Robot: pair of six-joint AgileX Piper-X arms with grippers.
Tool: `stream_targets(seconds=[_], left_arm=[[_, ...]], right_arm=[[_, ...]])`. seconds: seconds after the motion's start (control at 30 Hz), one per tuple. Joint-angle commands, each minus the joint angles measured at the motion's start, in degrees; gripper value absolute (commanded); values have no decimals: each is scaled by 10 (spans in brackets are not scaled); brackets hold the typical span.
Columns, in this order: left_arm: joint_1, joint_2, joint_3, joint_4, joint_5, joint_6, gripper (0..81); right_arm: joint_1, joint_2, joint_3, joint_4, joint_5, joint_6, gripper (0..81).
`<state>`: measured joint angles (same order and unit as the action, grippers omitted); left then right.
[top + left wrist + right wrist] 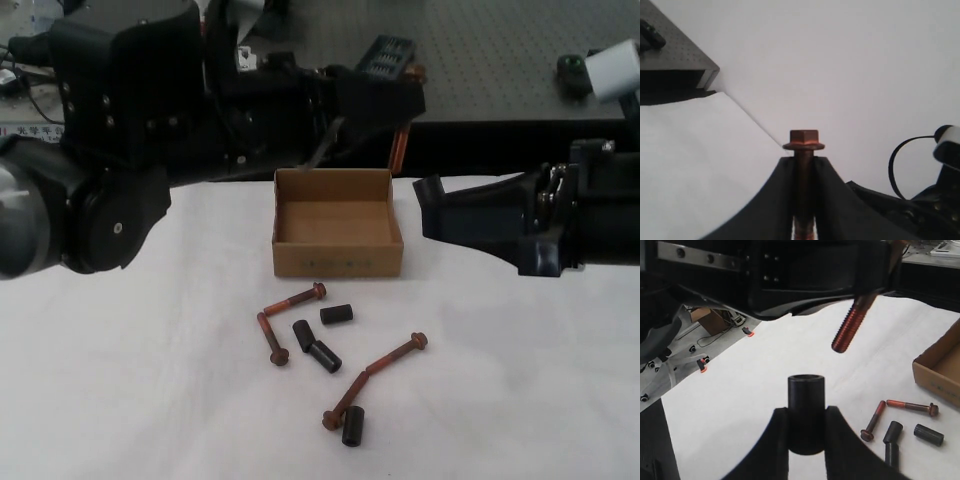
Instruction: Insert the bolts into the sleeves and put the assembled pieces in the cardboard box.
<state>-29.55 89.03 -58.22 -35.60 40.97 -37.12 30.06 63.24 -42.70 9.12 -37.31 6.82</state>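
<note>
Left pincer [803, 162] clamped on shank of copper-coloured hex-head metal bolt [803, 140], held in air by far right corner of open brown cardboard box [336, 262]. Bolt's long axis near upright, threaded tip down. Right pincer [806, 416] clamped on black cylindrical sleeve [806, 390], open bore toward bolt tip, not touching. Box sits mid white-covered worktop [120, 380]. Loose bolts [395, 353] and loose sleeves [336, 315] lie flat between box and near edge.

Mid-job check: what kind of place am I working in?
Probably a lab or workshop: a black perforated breadboard table behind the bench, a white sheet over the bench, and clips holding it along the bench's edge.
</note>
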Motion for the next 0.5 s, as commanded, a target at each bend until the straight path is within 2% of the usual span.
stream_targets(seconds=[0.0,0.23,0.47], left_arm=[[0,-11,-3,-37,10,-20,6],[0,-11,-3,-57,10,-45,6],[0,-11,-3,-66,28,-54,6]], right_arm=[[-2,1,-3,-10,-12,0,25],[-2,1,-3,-10,-14,2,25],[-2,1,-3,-54,-23,50,25]])
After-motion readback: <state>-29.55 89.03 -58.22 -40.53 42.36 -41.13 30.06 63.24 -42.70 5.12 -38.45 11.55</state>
